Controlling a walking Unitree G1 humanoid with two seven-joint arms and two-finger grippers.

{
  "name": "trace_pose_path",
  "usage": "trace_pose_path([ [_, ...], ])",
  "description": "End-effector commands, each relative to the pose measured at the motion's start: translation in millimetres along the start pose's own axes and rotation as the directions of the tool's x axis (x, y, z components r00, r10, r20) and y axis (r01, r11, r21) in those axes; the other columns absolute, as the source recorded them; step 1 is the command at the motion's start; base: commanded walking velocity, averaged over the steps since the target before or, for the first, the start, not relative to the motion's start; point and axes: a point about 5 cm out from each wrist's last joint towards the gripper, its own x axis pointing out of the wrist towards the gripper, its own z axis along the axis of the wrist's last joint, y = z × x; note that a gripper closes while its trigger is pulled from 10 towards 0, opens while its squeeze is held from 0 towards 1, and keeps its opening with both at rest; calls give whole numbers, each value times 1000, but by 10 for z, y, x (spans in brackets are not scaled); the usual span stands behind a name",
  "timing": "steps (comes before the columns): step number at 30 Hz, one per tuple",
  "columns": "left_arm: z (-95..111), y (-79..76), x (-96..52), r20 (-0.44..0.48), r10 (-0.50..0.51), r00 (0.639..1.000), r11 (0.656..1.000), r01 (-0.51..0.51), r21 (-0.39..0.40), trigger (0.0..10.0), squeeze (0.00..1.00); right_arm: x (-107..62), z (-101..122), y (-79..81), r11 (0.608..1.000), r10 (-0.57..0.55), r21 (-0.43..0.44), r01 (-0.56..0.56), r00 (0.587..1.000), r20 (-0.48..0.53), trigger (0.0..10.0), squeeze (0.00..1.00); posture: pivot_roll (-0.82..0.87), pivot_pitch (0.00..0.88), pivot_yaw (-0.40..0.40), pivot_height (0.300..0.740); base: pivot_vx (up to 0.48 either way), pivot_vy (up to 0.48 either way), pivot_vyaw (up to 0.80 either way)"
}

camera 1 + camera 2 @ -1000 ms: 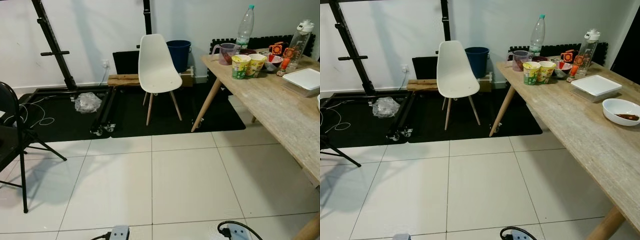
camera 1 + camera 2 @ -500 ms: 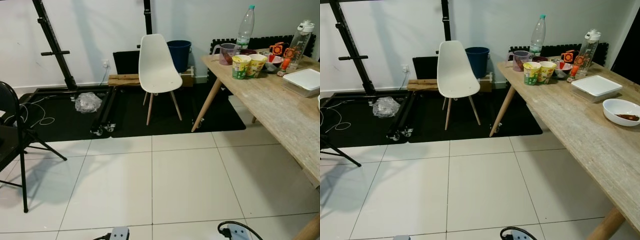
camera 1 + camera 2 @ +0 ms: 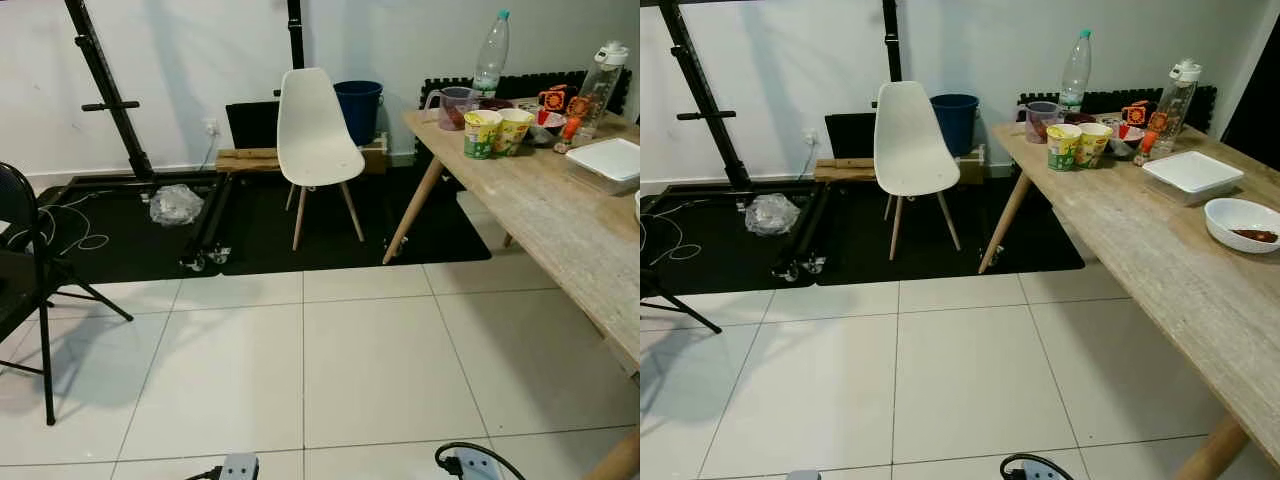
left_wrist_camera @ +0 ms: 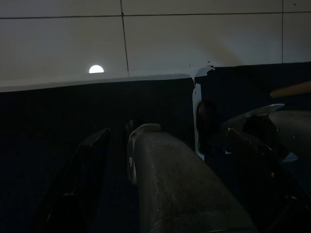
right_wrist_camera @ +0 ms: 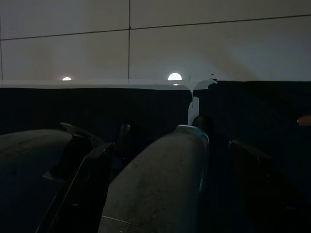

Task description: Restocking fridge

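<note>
A long wooden table [image 3: 1160, 260] runs along the right. At its far end stand a clear plastic bottle [image 3: 1074, 58], a sports bottle [image 3: 1173, 95], a measuring jug [image 3: 1040, 120] and two yellow-green cups [image 3: 1064, 146]. Nearer lie a white lidded container [image 3: 1192, 170] and a white bowl [image 3: 1243, 220] with brown residue. Both arms hang idle over the tiled floor. In the dark wrist views, my left gripper [image 4: 167, 133] and my right gripper [image 5: 170, 145] each have their fingers spread apart, holding nothing.
A white chair [image 3: 908, 140] stands on a black mat by the table's far corner, with a blue bucket [image 3: 954, 120] behind it. A black metal rack [image 3: 110, 100] lines the back wall and a black folding chair [image 3: 25, 290] is at left. Parts of my arms show at the bottom edge.
</note>
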Motion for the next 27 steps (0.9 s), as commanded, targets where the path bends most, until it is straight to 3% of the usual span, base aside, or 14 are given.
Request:
trace_pose_path([
  [1,-2,-14,6,-3,1,1000,1000,-1,-5,10000,0,5,46,-5,1000,1,-16,-1,1000,8,10000,0,-37,0,-3,740,0,0,0],
  [27,-20,11,-10,-7,-7,1000,1000,7,15,10000,0,12,30,28,1000,6,-6,-6,1000,13,10000,0,-42,0,29,740,0,0,0],
])
